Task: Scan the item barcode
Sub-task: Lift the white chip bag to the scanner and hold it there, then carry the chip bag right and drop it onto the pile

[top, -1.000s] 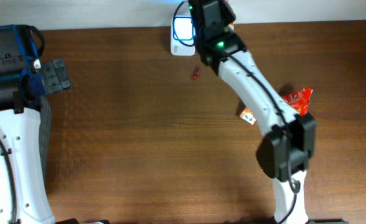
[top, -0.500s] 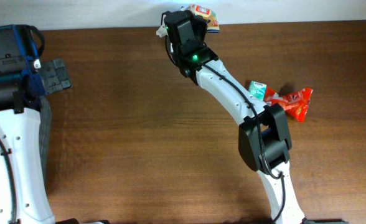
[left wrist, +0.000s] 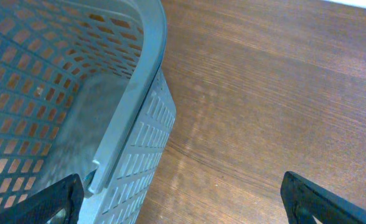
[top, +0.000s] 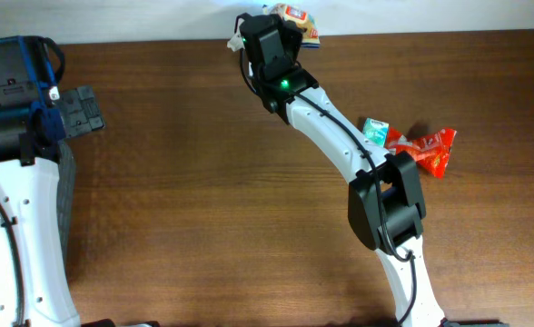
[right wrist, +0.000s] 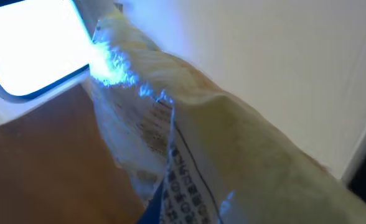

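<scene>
One risk dominates. The right end effector (top: 283, 23) is clamped shut on a pale snack packet (right wrist: 189, 124), held just beside the glowing scanner (right wrist: 33, 43) at the far edge of the worktop (top: 203, 182). Its crumpled, glare-struck film could hide the barcode and spoil the read. The left end effector (left wrist: 183, 199) hangs wide open, empty, over the basket (left wrist: 139, 93).
</scene>
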Controlling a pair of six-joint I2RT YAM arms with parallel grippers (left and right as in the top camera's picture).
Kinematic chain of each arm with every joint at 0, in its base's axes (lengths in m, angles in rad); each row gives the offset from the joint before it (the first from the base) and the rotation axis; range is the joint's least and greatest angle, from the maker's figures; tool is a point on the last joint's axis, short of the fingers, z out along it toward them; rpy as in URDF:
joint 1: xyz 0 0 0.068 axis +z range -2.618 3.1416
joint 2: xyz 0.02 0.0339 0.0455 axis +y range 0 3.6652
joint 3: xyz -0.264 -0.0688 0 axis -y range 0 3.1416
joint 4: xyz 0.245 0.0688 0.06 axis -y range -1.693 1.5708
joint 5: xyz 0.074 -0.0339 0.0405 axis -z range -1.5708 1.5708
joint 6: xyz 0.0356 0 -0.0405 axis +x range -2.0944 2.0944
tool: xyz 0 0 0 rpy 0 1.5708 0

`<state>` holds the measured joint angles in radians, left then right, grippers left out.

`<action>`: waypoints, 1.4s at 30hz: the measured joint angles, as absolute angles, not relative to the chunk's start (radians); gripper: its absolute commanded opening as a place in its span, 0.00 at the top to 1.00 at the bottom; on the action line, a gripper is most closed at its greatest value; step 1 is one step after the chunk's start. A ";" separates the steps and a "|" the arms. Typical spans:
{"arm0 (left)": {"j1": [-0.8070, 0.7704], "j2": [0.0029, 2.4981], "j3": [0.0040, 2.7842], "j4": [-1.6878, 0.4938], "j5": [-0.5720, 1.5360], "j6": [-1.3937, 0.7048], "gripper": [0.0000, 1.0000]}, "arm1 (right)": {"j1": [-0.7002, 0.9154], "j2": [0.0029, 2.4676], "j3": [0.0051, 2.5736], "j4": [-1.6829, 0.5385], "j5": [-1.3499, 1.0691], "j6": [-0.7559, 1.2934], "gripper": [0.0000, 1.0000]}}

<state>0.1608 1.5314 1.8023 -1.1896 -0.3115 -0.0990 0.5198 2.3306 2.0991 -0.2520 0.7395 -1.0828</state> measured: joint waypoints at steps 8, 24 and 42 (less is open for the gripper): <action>0.161 1.531 1.802 -1.192 -0.312 -0.099 0.01 | 0.415 1.858 2.099 -0.860 0.206 -0.494 0.96; 0.161 1.531 1.802 -1.190 -0.312 -0.099 0.01 | -0.297 2.024 1.708 -1.187 -0.256 0.082 0.47; 0.161 1.531 1.802 -1.190 -0.312 -0.099 0.01 | -0.212 2.018 2.180 -1.409 -0.257 0.083 0.30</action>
